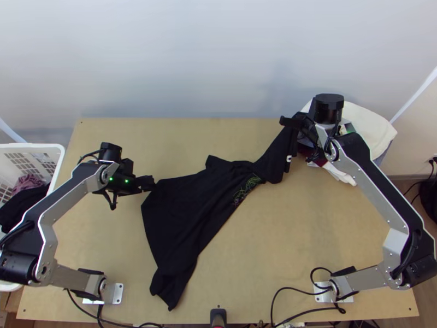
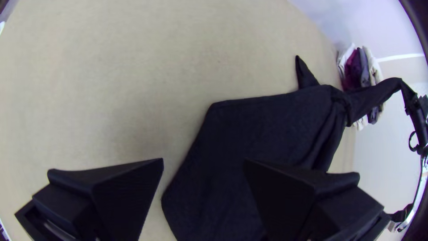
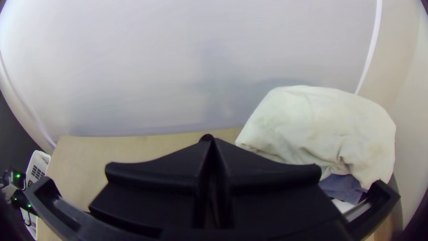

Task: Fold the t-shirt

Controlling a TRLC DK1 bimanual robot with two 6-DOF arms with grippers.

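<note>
A black t-shirt (image 1: pixel 180 210) lies loosely and unevenly across the table, with creases and a coloured print on it. My right gripper (image 1: pixel 294 121) is at the back right, above the table, with one end of the shirt lifted and stretched up to it. In the right wrist view, my right gripper (image 3: pixel 211 142) is closed, a bit of black cloth (image 3: pixel 206 137) at its tips. At the shirt's left corner is my left gripper (image 1: pixel 148 183). The left wrist view shows my left gripper (image 2: pixel 203 161) with fingers wide apart, the shirt (image 2: pixel 267 129) beneath and beyond them, not gripped.
A pile of folded cloths, white on top (image 1: pixel 366 123), stands at the back right corner, close to the right gripper. At the left edge is a white basket (image 1: pixel 57 150) with clothes. Black cables run along the table's near edge.
</note>
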